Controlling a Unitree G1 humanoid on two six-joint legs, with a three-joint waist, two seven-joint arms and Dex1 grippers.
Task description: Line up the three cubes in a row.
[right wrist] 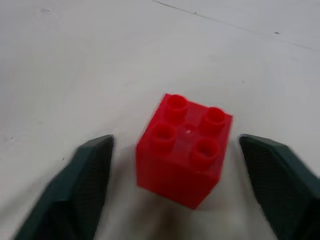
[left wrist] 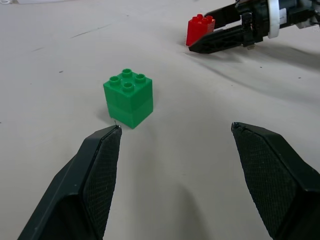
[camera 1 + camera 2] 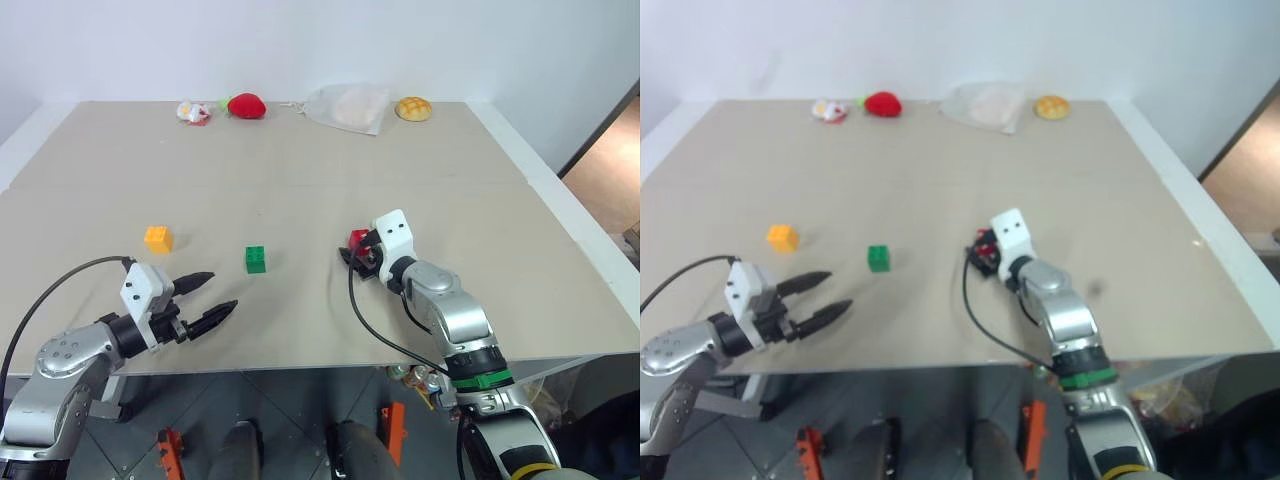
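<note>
Three studded cubes sit on the tan table [image 3: 300, 170]. The yellow-orange cube [image 3: 158, 238] is at the left, the green cube [image 3: 255, 259] in the middle and the red cube [image 3: 358, 238] to the right. My right gripper [image 3: 352, 250] is open and straddles the red cube [image 1: 184, 150]. In the right wrist view a gap shows between the cube and each of the two fingers [image 1: 87, 185]. My left gripper [image 3: 222, 290] is open and holds nothing. It is level near the table's front edge and points toward the green cube [image 2: 128, 97], a short way from it.
Along the far edge lie a small white-and-red toy [image 3: 192, 112], a red strawberry plush [image 3: 246, 105], a clear plastic bag [image 3: 348, 107] and a tan bun toy [image 3: 413, 108]. The table's front edge [image 3: 300, 366] runs just behind my left wrist and well behind my right wrist.
</note>
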